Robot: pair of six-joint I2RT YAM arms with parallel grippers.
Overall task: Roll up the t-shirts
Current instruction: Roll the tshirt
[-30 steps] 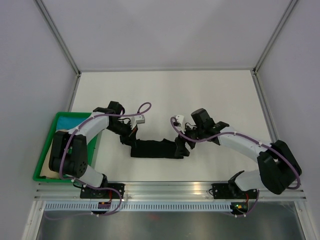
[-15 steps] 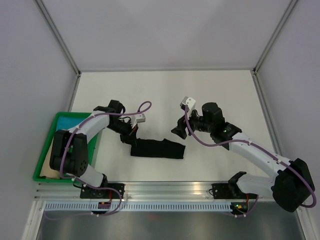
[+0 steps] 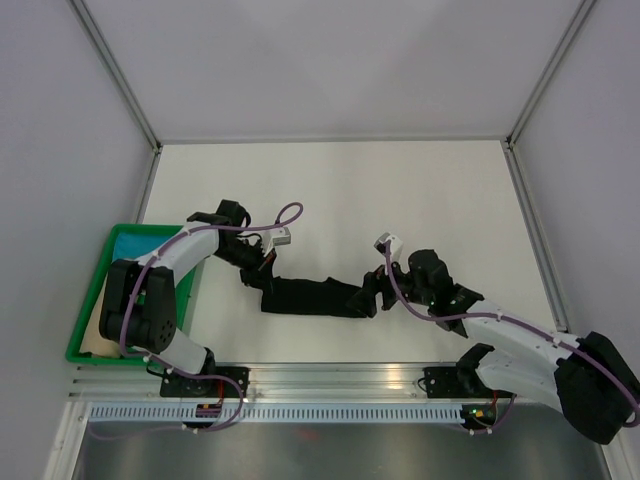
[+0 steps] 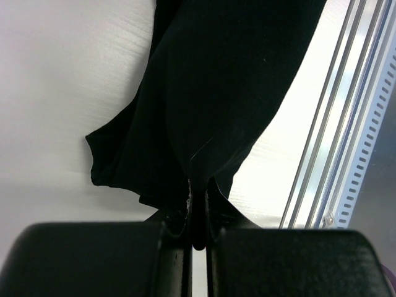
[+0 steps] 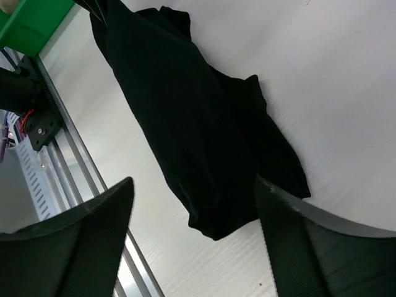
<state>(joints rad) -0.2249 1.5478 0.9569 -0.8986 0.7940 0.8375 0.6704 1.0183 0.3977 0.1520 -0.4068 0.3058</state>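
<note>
- Shirt [image 3: 318, 297]: a dark, bunched strip lying lengthwise on the surface [image 3: 330, 190], lower centre of the top view.
- Left pincer [image 4: 197, 207]: pinched narrow on a fold at the strip's left end.
- Right pincer [image 5: 193, 185]: spread wide and empty, poised over the strip's right end, cloth showing between its fingers.
- Judgement: the right should drop squarely, gather all layers, and turn them inward against a taut left end.

Near side of the white flat table [image 3: 400, 190]: the soft black cloth t-shirt [image 3: 310, 297] lies between the left end effector [image 3: 262, 282] and the right end effector [image 3: 372, 295]. The green plastic tray [image 3: 125, 238] sits far left.
</note>
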